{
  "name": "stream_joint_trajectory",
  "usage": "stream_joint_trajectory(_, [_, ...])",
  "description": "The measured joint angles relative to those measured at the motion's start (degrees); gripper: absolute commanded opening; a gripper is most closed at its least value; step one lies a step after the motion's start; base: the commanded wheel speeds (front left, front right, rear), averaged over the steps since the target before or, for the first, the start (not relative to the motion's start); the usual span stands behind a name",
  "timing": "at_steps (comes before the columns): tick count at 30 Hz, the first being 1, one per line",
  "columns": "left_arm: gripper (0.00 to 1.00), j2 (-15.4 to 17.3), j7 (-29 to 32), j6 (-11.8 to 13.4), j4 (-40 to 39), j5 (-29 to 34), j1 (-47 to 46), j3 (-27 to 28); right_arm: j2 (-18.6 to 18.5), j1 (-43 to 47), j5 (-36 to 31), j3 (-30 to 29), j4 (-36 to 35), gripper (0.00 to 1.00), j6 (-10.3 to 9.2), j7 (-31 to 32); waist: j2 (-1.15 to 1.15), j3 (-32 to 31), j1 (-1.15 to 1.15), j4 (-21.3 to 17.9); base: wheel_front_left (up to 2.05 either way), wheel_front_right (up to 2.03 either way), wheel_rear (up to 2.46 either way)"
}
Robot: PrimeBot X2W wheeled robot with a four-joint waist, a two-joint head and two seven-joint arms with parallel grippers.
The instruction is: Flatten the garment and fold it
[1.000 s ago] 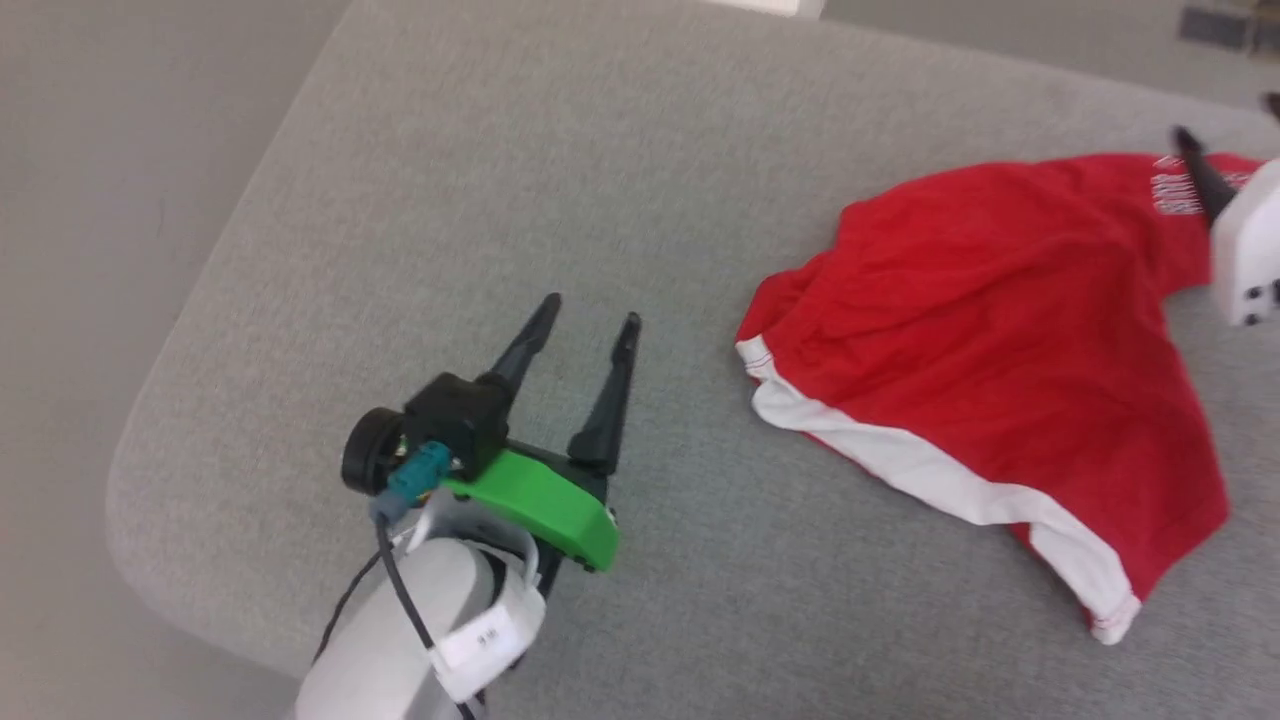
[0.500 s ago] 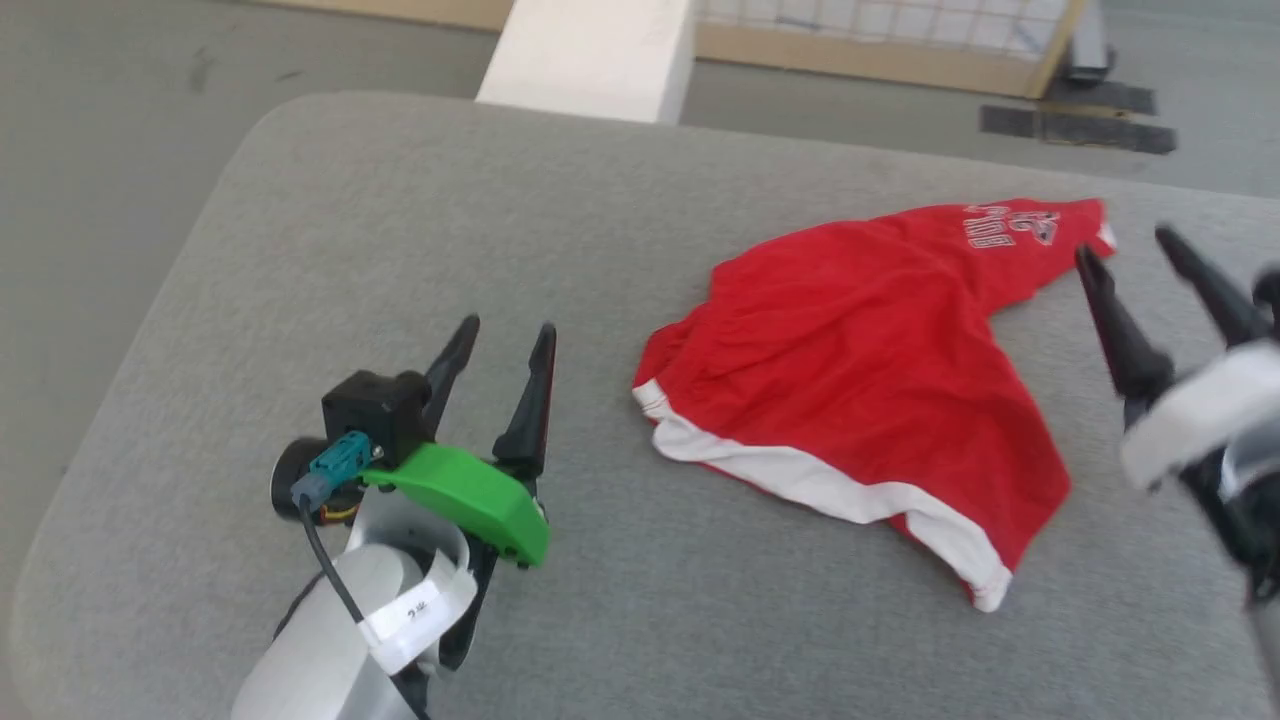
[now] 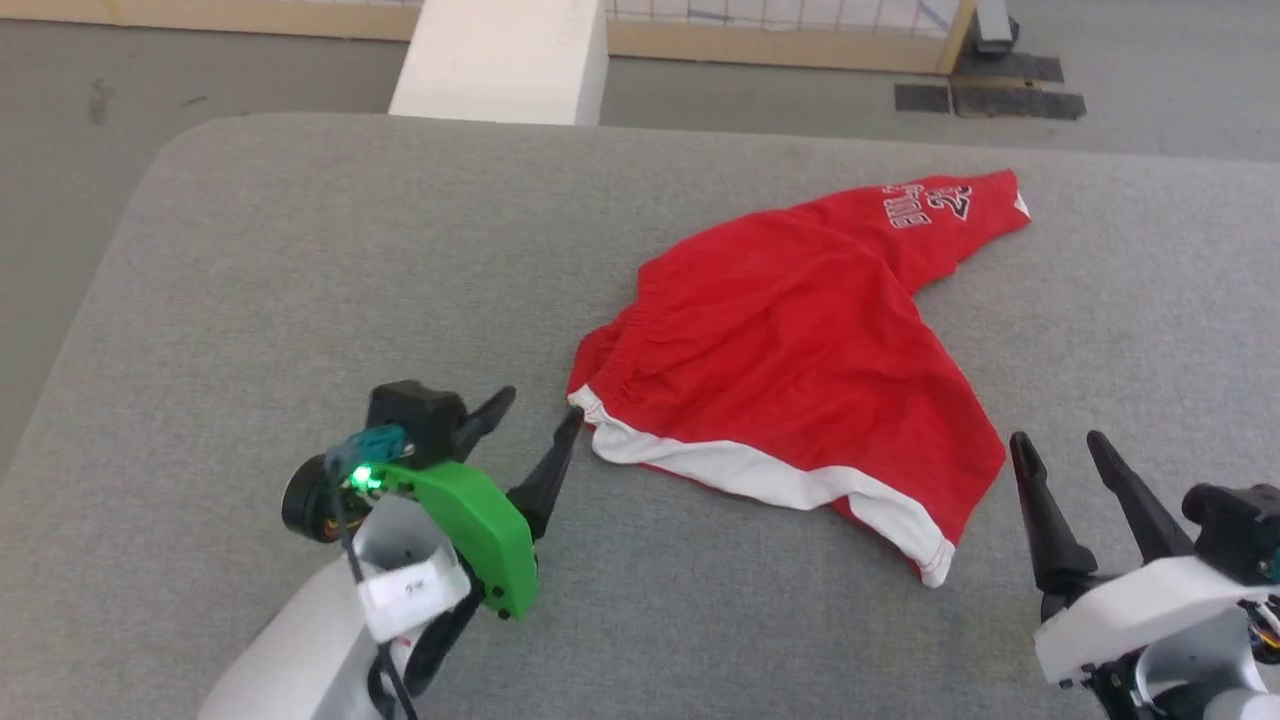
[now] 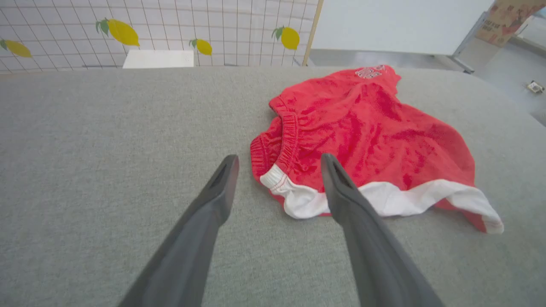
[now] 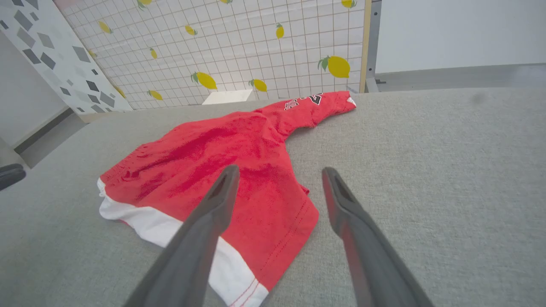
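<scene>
Left pincer (image 3: 542, 402), fingers apart, has crept to 8 o'clock of the shorts (image 3: 790, 340), one tip beside the waistband (image 3: 625, 335); right pincer (image 3: 1055, 438), also apart, has backed off to 4 o'clock. Shorts lie rumpled on the tabletop (image 3: 300, 250), so flattening is yet to begin.

The white lettering (image 3: 922, 205) on the far leg of the red shorts (image 3: 800, 340) is too small to read. The shorts' underside is hidden against the bench (image 3: 300, 250). In the left wrist view, 1 finger (image 4: 358, 213) of the left gripper (image 4: 279, 157) covers part of the white side stripe (image 4: 409, 198). The head view's near edge cuts off the bench and the right gripper (image 3: 1057, 438)'s arm.
</scene>
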Motion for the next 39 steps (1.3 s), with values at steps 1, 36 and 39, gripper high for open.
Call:
stream_joint_trajectory(1, [1.0, 0.68, 2.29, -0.68, -0.03, -0.22, -0.73, -0.55, 0.24, 0.6, -0.27, -0.15, -1.08, 1.0, 0.0, 0.67, 0.0, 0.4, 0.0, -0.25, 0.0, 0.0, 0.0])
stream_joint_trajectory(36, [0.0, 6.21, 26.94, -6.98, 4.75, -4.95, -17.7, -6.91, 0.97, 2.55, -1.69, 0.23, -6.24, 1.0, 0.0, 3.96, 0.0, 11.19, 0.01, -5.31, 0.0, 0.0, 0.0])
stream_joint_trajectory(39, [0.0, 5.8, 26.13, -5.67, 3.46, -4.98, -17.28, -6.84, 0.49, 3.15, -1.42, 2.86, -6.21, 1.0, 0.0, 6.89, 0.0, 10.46, 0.01, -4.96, 0.0, 0.0, 0.0])
